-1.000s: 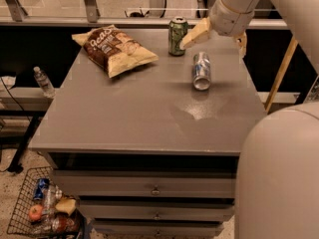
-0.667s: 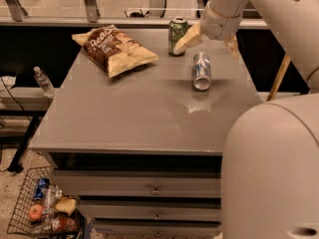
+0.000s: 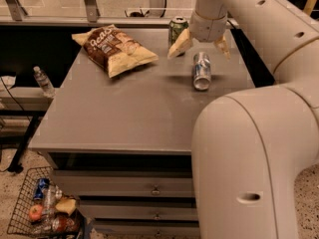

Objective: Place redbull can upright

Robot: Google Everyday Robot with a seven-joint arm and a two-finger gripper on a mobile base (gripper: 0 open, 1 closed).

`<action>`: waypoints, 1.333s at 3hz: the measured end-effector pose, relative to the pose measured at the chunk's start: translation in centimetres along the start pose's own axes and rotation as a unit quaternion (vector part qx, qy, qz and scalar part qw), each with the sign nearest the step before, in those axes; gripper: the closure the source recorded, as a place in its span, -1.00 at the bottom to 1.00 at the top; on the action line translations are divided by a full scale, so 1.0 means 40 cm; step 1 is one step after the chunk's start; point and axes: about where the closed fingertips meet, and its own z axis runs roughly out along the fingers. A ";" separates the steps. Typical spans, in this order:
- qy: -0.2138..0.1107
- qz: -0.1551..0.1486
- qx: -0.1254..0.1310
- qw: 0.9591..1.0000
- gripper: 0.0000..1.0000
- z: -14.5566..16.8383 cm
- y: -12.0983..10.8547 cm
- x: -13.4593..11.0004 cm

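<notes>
The redbull can [image 3: 202,70], slim, blue and silver, lies on its side on the grey table [image 3: 139,108] at the back right, its silver end toward me. My gripper [image 3: 200,45] hangs just above and behind the can, open, with one cream finger [image 3: 179,44] to the can's left and the other [image 3: 222,46] to its right. It holds nothing.
A green can [image 3: 177,29] stands upright just behind the left finger. A brown chip bag [image 3: 114,49] lies at the back left. My arm's large white body fills the right foreground. A wire basket [image 3: 42,210] with items sits on the floor at left.
The gripper has moved left and down, from behind the can's right side to directly over the lying redbull can. The can has not moved.
</notes>
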 end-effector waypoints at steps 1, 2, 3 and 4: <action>0.013 -0.010 0.008 1.000 -1.00 0.022 0.007 -0.017; 0.022 -0.012 0.002 1.000 -1.00 0.049 0.003 -0.029; 0.036 -0.008 -0.007 0.999 -0.63 0.089 -0.008 -0.033; 0.038 -0.010 -0.010 0.999 -0.19 0.101 -0.015 -0.036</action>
